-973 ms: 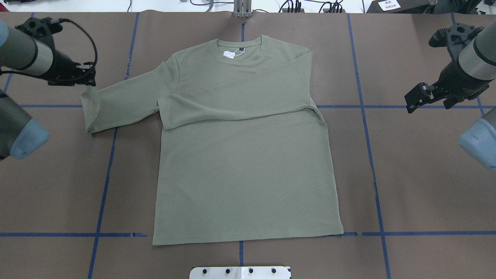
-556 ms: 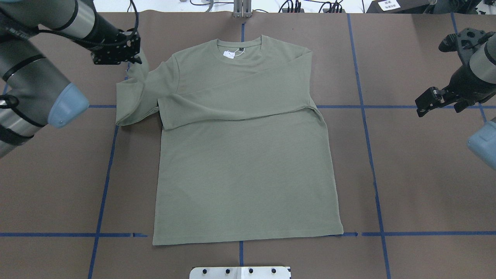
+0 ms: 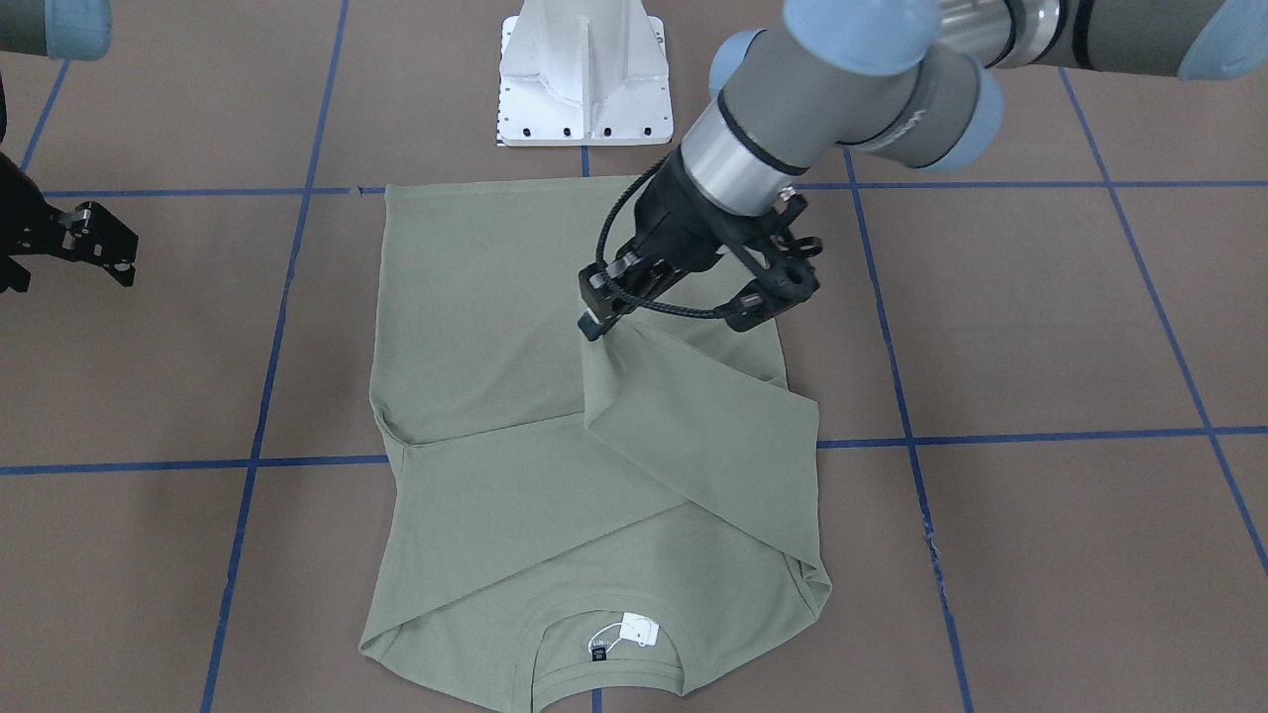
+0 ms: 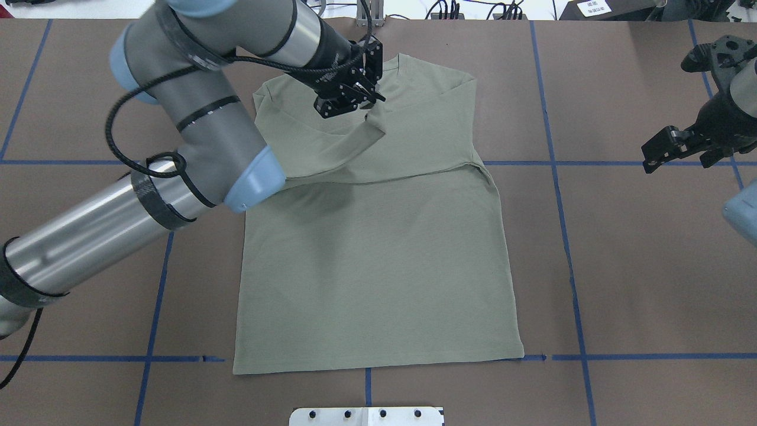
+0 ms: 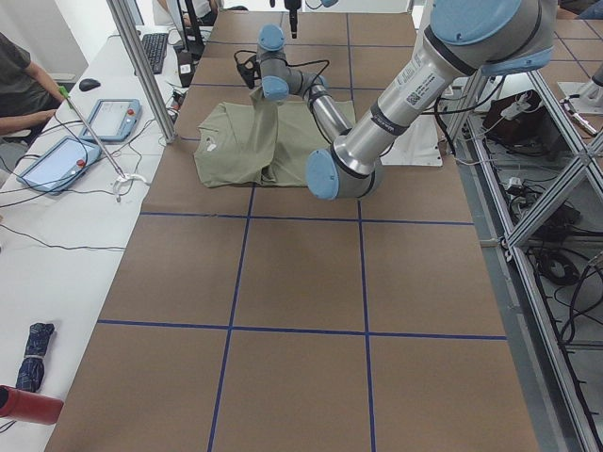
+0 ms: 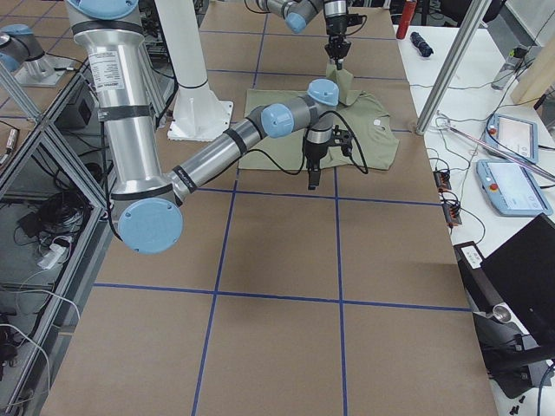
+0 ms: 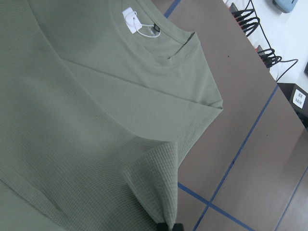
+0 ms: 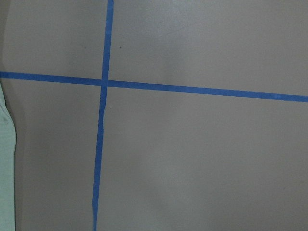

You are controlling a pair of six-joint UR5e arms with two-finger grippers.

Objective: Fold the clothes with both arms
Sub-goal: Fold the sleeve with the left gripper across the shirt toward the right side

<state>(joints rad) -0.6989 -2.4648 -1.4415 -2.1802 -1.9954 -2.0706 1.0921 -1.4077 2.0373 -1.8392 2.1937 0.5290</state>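
Note:
The sage-green long-sleeved shirt [image 4: 378,266] lies flat on the brown table, neck at the far side. Its right sleeve [image 4: 426,133] is folded across the chest. My left gripper [image 4: 369,112] is shut on the left sleeve's cuff [image 7: 159,187] and holds it raised above the chest, so the sleeve [image 3: 693,426] drapes diagonally over the body. In the overhead view this gripper hides the neck tag; the tag [image 3: 639,628] shows in the front-facing view. My right gripper [image 4: 677,155] is open and empty. It hovers over bare table, well off the shirt's right side.
The white base pedestal [image 3: 584,69] stands at the near edge by the shirt's hem. Blue tape lines [image 4: 568,248] grid the brown cover. A side desk with tablets [image 5: 57,160] and a seated person lies beyond the far edge.
My left gripper has carried the left sleeve cuff from the table's left side up and rightward over the chest. My right gripper has drawn slightly outward to the right.

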